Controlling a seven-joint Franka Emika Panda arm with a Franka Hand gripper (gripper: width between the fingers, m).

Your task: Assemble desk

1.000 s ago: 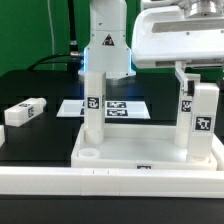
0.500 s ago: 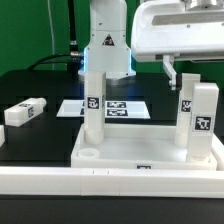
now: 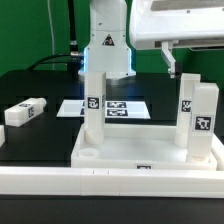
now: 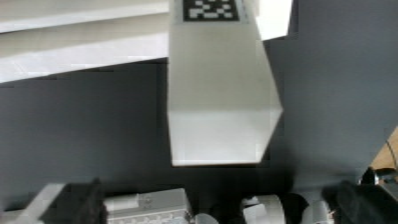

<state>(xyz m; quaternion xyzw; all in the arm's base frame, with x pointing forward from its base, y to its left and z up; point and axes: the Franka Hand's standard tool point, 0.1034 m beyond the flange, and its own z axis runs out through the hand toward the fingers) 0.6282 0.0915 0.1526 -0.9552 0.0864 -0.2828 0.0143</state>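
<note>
Four white block legs with black-and-white square tags, one white tabletop (image 3: 130, 148), one gripper (image 4: 214, 200). Tabletop: tray-like with a raised rim, flat on the black table (image 3: 40, 145), just behind a long white border bar (image 3: 60, 185). First leg (image 3: 93, 118): upright in the tray's rear corner at the exterior view's left. Second leg (image 3: 186, 118) and third leg (image 3: 205, 128): upright, close together, at the tray's end on the exterior view's right, the third nearer the camera. Socket (image 3: 88, 156): a round hole in the front corner at the exterior view's left. Fourth leg (image 3: 25, 112): lying on its side on the table, well apart from the tray, at the exterior view's left. Marker board (image 3: 120, 106): flat on the table behind the tray. Gripper: above the second and third legs, fingers (image 4: 63, 205) spread wide, gripping nothing; the wrist view shows one upright leg (image 4: 222, 100) below it, untouched.
</note>
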